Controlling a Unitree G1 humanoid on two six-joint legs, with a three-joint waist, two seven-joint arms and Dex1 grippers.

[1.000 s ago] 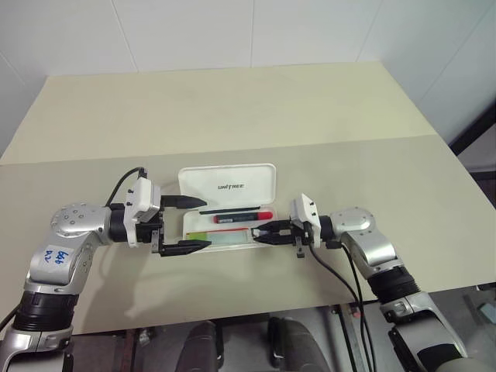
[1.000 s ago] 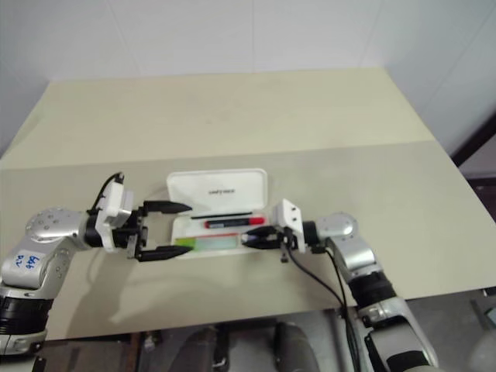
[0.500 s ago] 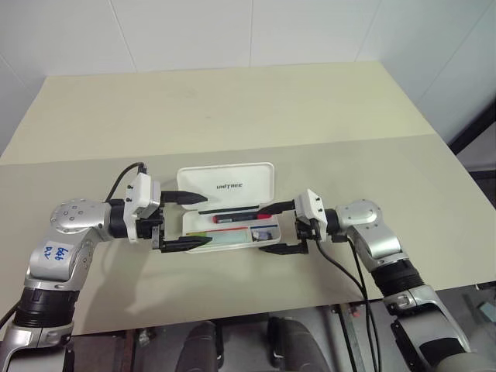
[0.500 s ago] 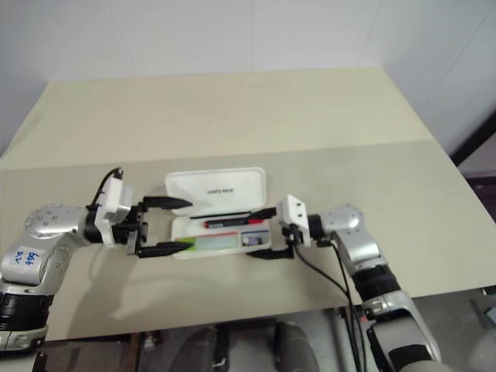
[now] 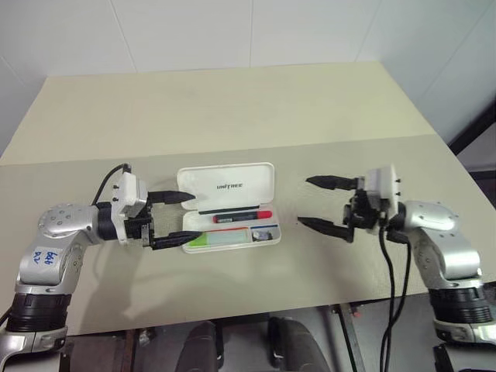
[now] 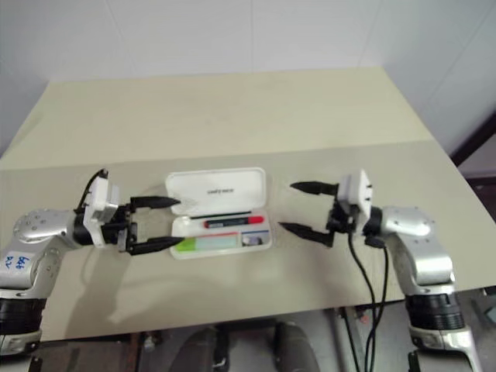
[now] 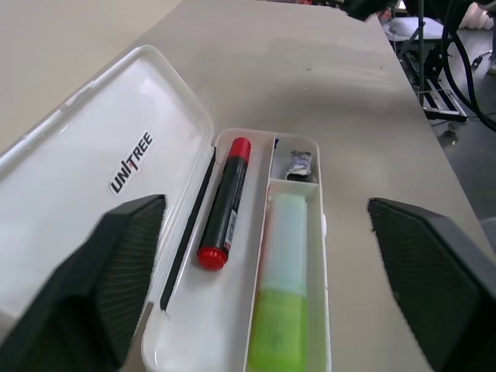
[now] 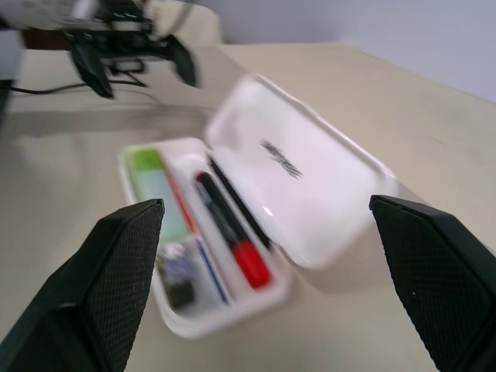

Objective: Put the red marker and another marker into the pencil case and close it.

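Beige table (image 5: 232, 116): it carries the white case (image 5: 229, 208), which lies open between the two arms.
Green marker (image 5: 219, 240): it lies in the near compartment of the tray, green end toward the left gripper.
Small dark item (image 7: 298, 164): it sits in a little compartment just beyond the green marker; I cannot tell what it is.
Red marker (image 5: 242, 218): it lies in the far lane of the tray, beside the hinge, with the red cap toward the right gripper.
Lid (image 5: 226, 186): it stands swung back on the far side, with the lettering facing up.
Left gripper (image 5: 172, 218): the jaws are spread and hold nothing; one finger is over the lid's left end, the other at the tray's near left corner.
Right gripper (image 5: 324, 204): it is released, empty, and well apart from the case on its right.
Step in hand: both markers seem to be already in, so only the closing is left.
Next move: I think one gripper must get behind the lid's far edge and fold it toward the robot, while the other steadies the tray so that it does not slide.
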